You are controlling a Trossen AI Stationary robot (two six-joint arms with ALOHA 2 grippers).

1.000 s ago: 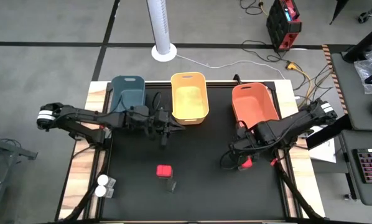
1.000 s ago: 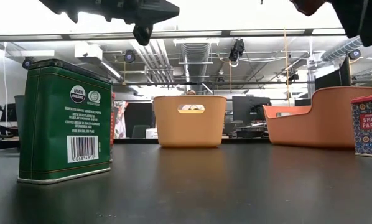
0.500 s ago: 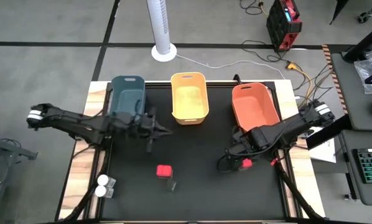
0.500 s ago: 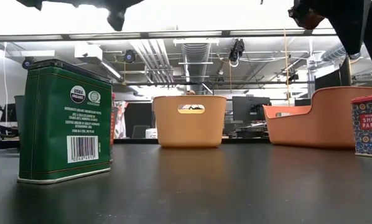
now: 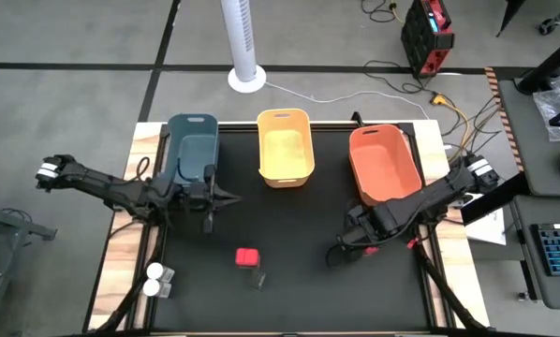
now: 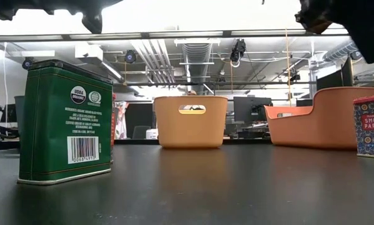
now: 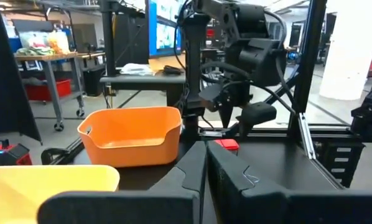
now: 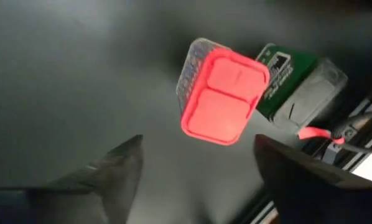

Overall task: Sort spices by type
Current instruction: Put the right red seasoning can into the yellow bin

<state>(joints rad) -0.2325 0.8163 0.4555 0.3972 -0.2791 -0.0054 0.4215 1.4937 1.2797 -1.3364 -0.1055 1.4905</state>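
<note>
Red-lidded jar, right side (image 8: 223, 99): we see it upright on the counter (image 5: 299, 243), just below the right hand, beside a green tin (image 8: 285, 81); partly hidden under the arm from above.
Red-lidded jar, centre (image 5: 247, 256): stands on the counter's near middle, a dark jar (image 5: 257, 277) just beside it.
White-lidded jars (image 5: 154, 278): a pair at the near left edge.
Bins: blue (image 5: 193, 140), yellow (image 5: 286, 146), orange (image 5: 383, 164) in a row at the far edge; we see no jars in them.
Right hand (image 8: 198, 158): fingers spread either side of the red lid, holding nothing.
Left hand (image 5: 208, 195): closed tight, empty, waiting by the blue bin.
Step in hand: we judge it the approach to grasp this red jar.
Next move: lower squarely, close on the jar's sides, keep clear of the green tin.
</note>
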